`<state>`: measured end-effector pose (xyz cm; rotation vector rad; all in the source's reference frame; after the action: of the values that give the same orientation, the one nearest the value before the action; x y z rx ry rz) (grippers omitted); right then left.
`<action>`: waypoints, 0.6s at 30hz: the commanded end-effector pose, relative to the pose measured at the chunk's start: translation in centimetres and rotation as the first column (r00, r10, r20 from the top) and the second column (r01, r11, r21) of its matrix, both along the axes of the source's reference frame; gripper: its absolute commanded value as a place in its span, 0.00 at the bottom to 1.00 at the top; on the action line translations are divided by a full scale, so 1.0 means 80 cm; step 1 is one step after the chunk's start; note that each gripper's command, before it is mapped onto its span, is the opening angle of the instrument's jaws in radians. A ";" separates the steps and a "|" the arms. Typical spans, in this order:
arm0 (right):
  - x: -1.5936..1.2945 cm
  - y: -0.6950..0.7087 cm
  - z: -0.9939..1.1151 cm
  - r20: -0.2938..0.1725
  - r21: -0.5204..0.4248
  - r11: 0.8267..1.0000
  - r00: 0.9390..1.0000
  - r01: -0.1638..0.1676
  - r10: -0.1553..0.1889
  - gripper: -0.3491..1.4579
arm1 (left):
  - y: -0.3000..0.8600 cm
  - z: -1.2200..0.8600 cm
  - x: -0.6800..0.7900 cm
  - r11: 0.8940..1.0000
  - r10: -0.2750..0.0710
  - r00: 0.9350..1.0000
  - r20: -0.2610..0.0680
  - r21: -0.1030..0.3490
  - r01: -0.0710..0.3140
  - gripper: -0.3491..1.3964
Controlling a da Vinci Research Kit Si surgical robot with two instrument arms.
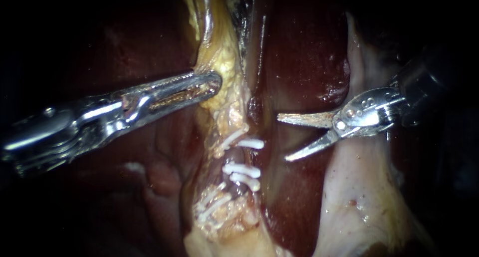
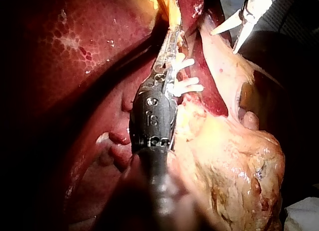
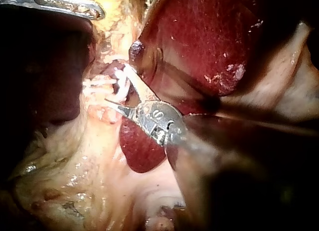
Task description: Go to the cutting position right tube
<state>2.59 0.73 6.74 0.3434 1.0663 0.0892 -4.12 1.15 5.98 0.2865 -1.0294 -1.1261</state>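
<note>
Steel right instrument, centre right, pincer spread wide near small white clips; steel left instrument, pincer clamped on yellow fatty tissue, upper centre

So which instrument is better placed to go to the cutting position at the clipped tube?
Right. The slender right instrument has open blades that point toward the small white clips and hold nothing. The silver left instrument is shut on the yellow fatty tissue above the clips, so it seems occupied.

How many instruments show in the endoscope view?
2. The left instrument touches the yellowish tissue above the white clips; the right instrument, jaws open, hangs beside those clips without touching them. None seems hidden.
</note>
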 end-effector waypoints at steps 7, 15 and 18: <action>0.0005 -0.0010 0.0006 -0.013 0.044 0.999 1.000 0.012 -0.012 0.99 | 0.0006 -0.0011 0.0011 1.000 0.006 1.000 0.005 0.006 -0.006 0.00; 0.0037 -0.0070 0.0052 0.031 0.318 0.948 0.999 0.022 -0.034 0.99 | 0.0036 -0.0070 0.0063 0.999 -0.036 0.999 0.016 0.002 0.035 0.00; 0.0051 -0.0088 0.0072 0.058 0.387 0.922 0.997 0.022 -0.048 0.98 | 0.0039 -0.0091 0.0080 0.999 -0.054 0.998 0.028 0.002 0.054 0.00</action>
<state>3.04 0.00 7.36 0.7225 0.9612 0.2917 -3.45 1.46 5.22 0.2750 -1.0658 -1.1770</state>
